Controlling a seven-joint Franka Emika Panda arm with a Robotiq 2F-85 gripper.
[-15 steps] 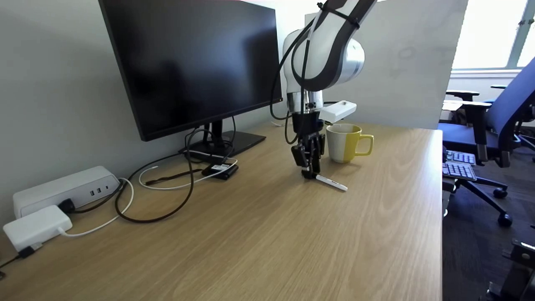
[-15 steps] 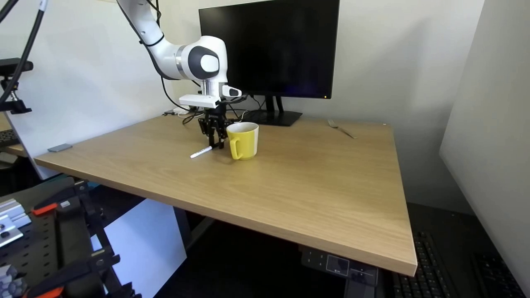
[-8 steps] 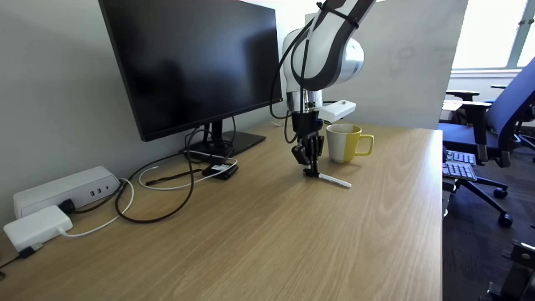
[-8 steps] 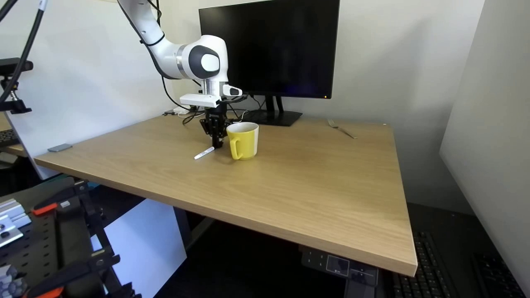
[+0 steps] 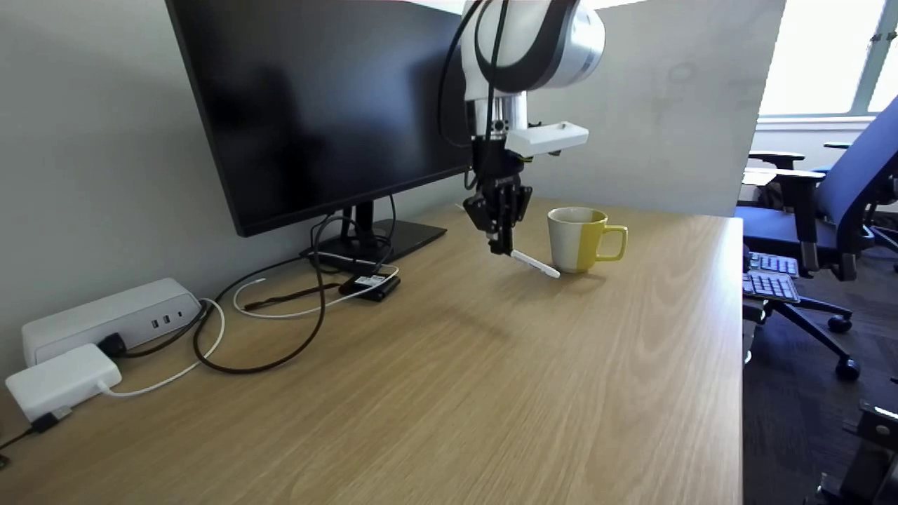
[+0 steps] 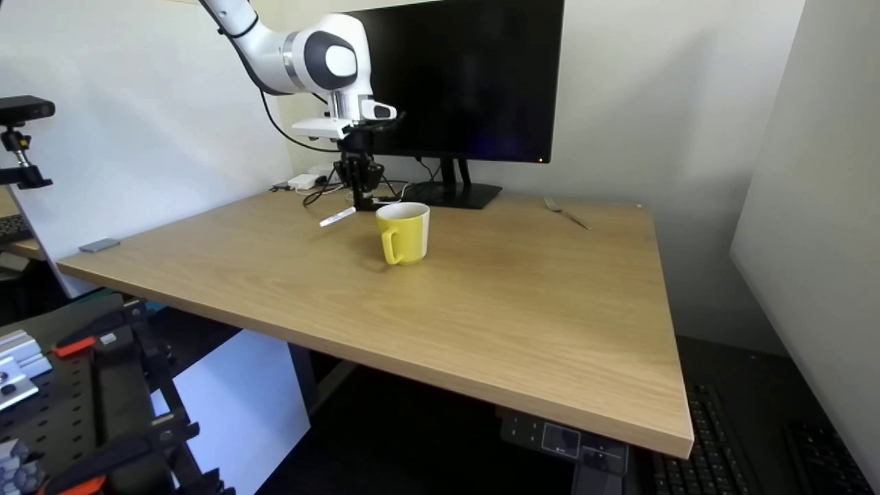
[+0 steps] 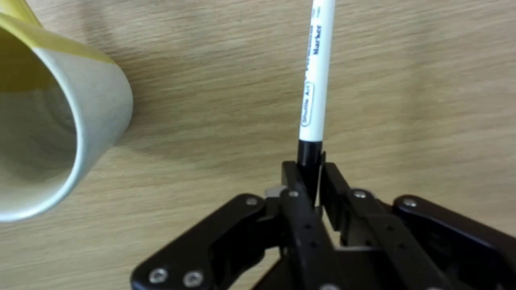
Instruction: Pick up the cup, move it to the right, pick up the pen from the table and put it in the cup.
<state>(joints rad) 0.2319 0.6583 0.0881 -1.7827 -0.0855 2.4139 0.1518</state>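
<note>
The cup, cream-white and yellow with a yellow handle, stands upright on the wood-grain table. It also shows in an exterior view and at the left of the wrist view. The pen has a white barrel and a black end. My gripper is shut on the black end, with the barrel sticking out. In both exterior views the gripper holds the pen above the table, beside the cup and apart from it. The pen is tilted, white end lower.
A black monitor stands behind the arm on a dark base. Black and white cables and a white power hub lie along the wall side. A fork lies at the back of the table.
My gripper closed on the pen's black end at the table, then rose with it, shifting slightly toward the monitor side. The cup has not moved.
</note>
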